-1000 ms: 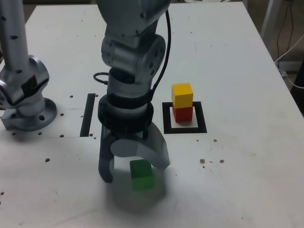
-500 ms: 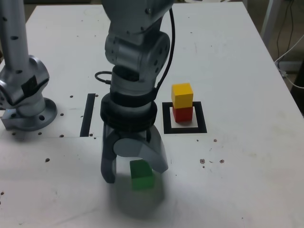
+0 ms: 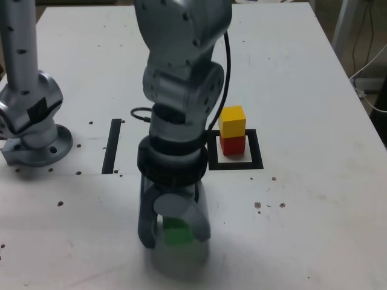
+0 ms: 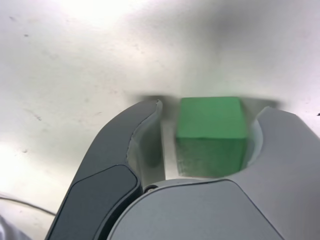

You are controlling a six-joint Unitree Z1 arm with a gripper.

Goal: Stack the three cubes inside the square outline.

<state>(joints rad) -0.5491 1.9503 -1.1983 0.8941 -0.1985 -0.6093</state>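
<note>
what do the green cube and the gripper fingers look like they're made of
The small green cube looks like painted wood or matte plastic, which one I can't tell: flat even colour, crisp edges, no sharp glints. The dark and light grey gripper's curved fingers look like satin moulded plastic or coated metal: smooth surfaces, soft sheen, thin panel seams.

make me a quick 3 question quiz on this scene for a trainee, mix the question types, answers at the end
1. True or false: the yellow cube sits on top of the red cube.
2. Multiple choice: what lies between the jaws of the gripper? a) the red cube b) the green cube c) the yellow cube
3. Fill in the blank: in the exterior view, the black tape strip lies to the ____ of the square outline.

Key: 1. true; 2. b; 3. left
</note>
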